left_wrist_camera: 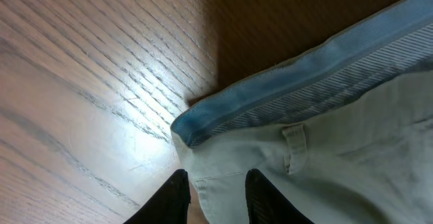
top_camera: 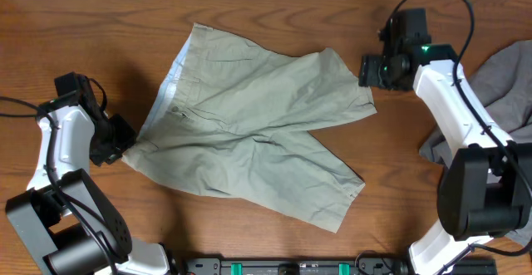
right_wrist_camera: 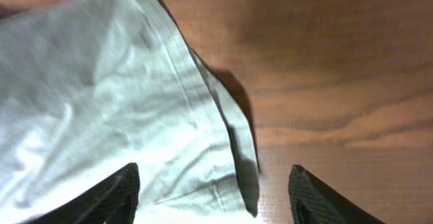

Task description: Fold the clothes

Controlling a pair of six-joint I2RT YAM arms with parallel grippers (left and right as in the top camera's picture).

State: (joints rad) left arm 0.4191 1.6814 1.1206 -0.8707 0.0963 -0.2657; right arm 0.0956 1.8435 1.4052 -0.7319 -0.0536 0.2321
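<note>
At table [top_camera: 274, 9] centre, shorts [top_camera: 249, 134] lie spread out. Left gripper [left_wrist_camera: 216, 173] at waistband corner, fingers narrowly parted, cloth between. Right gripper [right_wrist_camera: 213, 170] over leg hem, fingers wide, holding nothing. Grey garment [top_camera: 507, 76] far right.

Right jaws wide; left jaws narrower.

The shorts [top_camera: 258, 134] lie flat on the table [top_camera: 274, 9], waistband toward my left gripper [top_camera: 129, 142], one leg hem by my right gripper [top_camera: 367, 69]. The other garment [top_camera: 509, 80] sits at the right edge
</note>
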